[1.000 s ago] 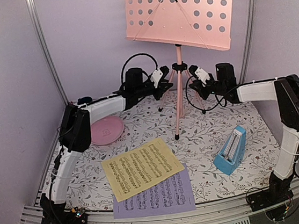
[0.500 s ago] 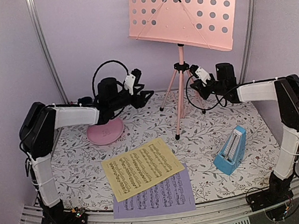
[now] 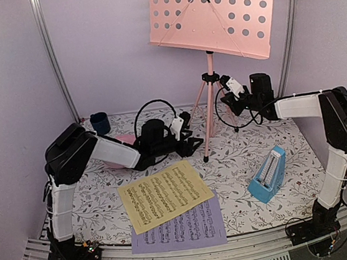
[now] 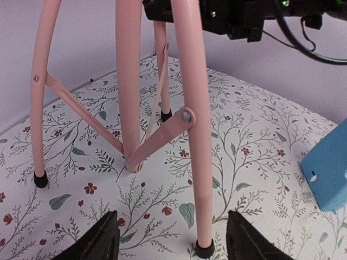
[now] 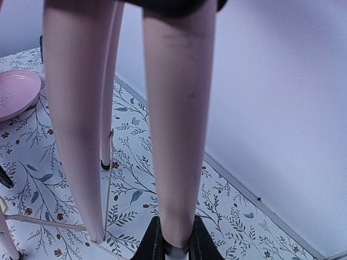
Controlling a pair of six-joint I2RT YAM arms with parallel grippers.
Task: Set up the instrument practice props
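The pink music stand (image 3: 209,110) stands at the back middle, its perforated desk (image 3: 213,12) high up. My right gripper (image 3: 227,95) is shut on one of the stand's legs (image 5: 176,108), its fingers (image 5: 154,244) tight on both sides. My left gripper (image 3: 194,144) is open and low over the table. The stand's front leg (image 4: 195,135) stands just ahead of its fingers (image 4: 103,241) without touching them. The yellow sheet (image 3: 165,195) lies at the front, overlapping the lavender sheet (image 3: 185,232). The blue metronome (image 3: 268,174) stands at the right and also shows in the left wrist view (image 4: 328,173).
A round pink plate (image 3: 121,139) lies behind my left arm, mostly hidden, and shows in the right wrist view (image 5: 16,95). A dark blue cup (image 3: 100,122) stands at the back left. The back wall is close behind the stand.
My left arm left the stand's hub, swung back left, then came down low to the stand's front leg, covering the plate. The stand's desk shifted slightly. The right arm held still.
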